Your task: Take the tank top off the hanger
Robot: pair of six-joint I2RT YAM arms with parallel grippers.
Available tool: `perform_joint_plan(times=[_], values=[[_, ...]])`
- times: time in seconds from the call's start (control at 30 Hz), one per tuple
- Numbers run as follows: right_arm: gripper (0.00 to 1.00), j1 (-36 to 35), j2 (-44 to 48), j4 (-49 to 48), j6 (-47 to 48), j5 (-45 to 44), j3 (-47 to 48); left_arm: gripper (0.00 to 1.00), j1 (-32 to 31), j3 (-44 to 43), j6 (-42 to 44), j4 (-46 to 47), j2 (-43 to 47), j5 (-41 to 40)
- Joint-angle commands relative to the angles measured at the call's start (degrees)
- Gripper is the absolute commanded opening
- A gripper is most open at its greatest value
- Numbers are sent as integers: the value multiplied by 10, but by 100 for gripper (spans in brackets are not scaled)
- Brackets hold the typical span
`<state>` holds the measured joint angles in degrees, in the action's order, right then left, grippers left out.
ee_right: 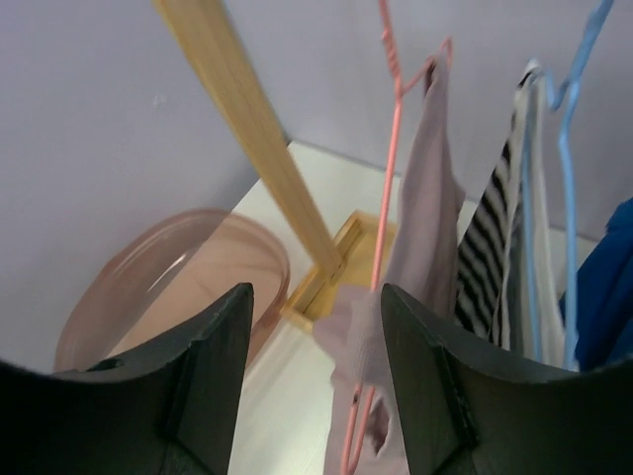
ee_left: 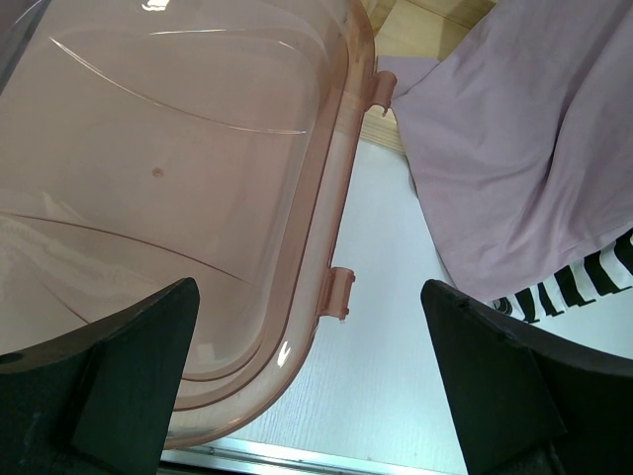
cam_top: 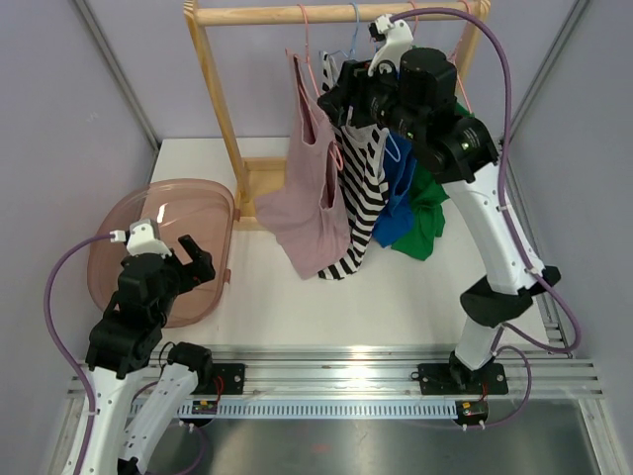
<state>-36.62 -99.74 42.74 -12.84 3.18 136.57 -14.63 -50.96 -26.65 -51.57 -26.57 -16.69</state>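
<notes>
Left gripper [ee_left: 309, 346], jaws apart, near-left corner; right gripper [ee_right: 315, 327], jaws apart, beside tank top [cam_top: 309, 198], not yet off hanger [ee_right: 388, 168].

Pale pink cloth tank top [cam_top: 312, 198] on the rack: soft matt fabric, smooth, loose folds. Thin pink hanger [ee_right: 390, 178] on the rack: smooth, slight sheen; wire or plastic not resolvable. Light wooden clothes rack [cam_top: 220, 109]: bare pale wood, matt. Black-and-white striped cloth top [cam_top: 361, 193] on the rack: matt. Translucent pink plastic tub [cam_top: 168, 208] left of the rack: glossy, glare streaks. White tabletop [cam_top: 287, 297] under the rack: smooth, matt.
</notes>
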Motion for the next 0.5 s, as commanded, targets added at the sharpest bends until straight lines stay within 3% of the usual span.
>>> perform_joint_plan(times=[0.0,0.1,0.37,0.47], values=[[61,-6,-74,24,58,-91,110,99,-2,3,-6,30,6,4],[57,-8,-131,27,83,-121,165,99,-2,4,-5,31,10,6],[47,-13,-196,-24,101,-96,187,99,-1,6,-4,33,9,8],[37,-17,-208,-41,107,-113,203,99,-2,7,-4,33,13,8]])
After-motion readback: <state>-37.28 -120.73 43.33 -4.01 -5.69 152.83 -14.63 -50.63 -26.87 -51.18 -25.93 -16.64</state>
